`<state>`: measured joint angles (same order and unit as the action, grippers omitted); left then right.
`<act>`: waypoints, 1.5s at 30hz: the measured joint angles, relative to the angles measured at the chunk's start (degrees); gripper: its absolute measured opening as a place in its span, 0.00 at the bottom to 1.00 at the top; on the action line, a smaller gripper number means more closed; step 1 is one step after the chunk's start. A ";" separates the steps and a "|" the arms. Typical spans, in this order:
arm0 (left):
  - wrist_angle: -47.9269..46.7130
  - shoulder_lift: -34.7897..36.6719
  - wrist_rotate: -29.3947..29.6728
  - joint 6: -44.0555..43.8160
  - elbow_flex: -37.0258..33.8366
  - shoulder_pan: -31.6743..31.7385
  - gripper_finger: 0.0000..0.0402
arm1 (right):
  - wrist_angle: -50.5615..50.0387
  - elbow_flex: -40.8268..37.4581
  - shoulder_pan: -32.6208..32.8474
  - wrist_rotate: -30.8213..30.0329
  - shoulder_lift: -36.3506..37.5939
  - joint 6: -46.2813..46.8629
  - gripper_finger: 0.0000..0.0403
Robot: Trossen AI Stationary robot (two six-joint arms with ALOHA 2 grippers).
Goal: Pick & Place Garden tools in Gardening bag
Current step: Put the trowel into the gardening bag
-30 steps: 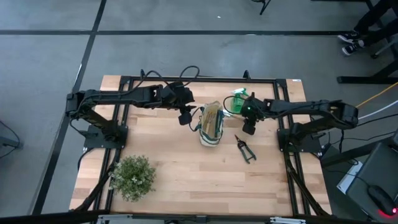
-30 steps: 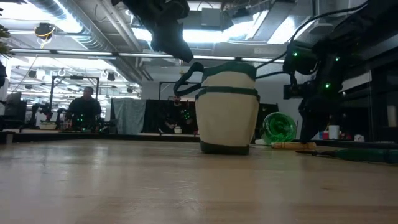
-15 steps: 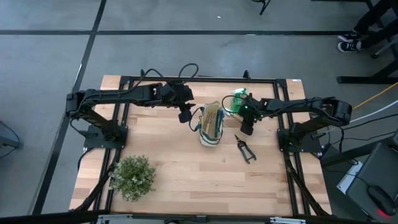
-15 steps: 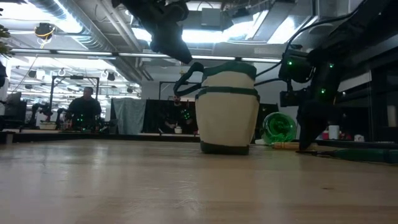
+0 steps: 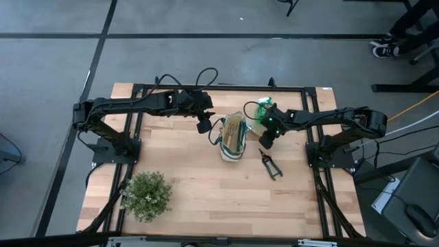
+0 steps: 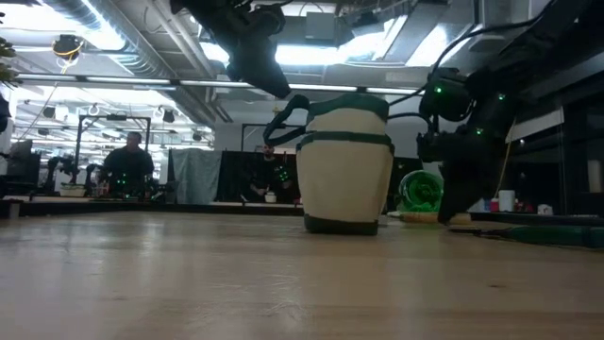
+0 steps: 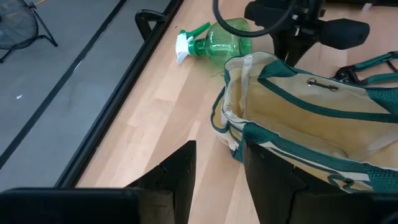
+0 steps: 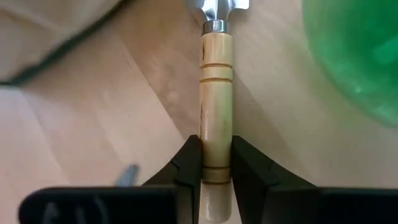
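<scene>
Right gripper (image 8: pixel 210 163) is clenched on the pale wooden handle (image 8: pixel 216 106) of a silver-headed tool, beside the translucent green spray bottle (image 8: pixel 354 50). Left gripper (image 7: pixel 217 171) hangs released by the cream canvas bag with green trim (image 7: pixel 298 118).

Our left arm stretched in from left, left hand (image 5: pixel 204 126) hanging above tabletop, fingers (image 7: pixel 179 177) slightly parted, gripping nothing. Our right arm reaching in from right, right hand (image 5: pixel 263 143) down low, fingers (image 8: pixel 189 163) clamped either side of wooden shaft.
</scene>
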<state>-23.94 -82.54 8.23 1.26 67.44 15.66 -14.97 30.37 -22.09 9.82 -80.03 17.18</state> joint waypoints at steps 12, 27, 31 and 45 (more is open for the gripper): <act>0.00 0.00 0.00 -0.55 0.00 -0.17 0.32 | 1.60 0.00 6.16 0.37 0.45 26.20 0.15; 0.17 0.00 -0.82 -4.46 0.00 -0.17 0.32 | 6.28 0.04 14.58 -9.90 10.97 44.41 0.15; 0.17 0.00 -0.83 -4.61 0.00 -0.23 0.32 | 7.96 0.07 15.21 -14.14 14.46 44.95 0.15; 1.68 0.00 -0.89 -7.31 0.00 -0.24 0.32 | 20.85 0.07 15.46 -22.70 24.37 39.32 0.15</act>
<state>-22.26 -82.54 7.34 -6.05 67.44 15.42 5.88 30.44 -6.63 -12.88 -55.66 56.50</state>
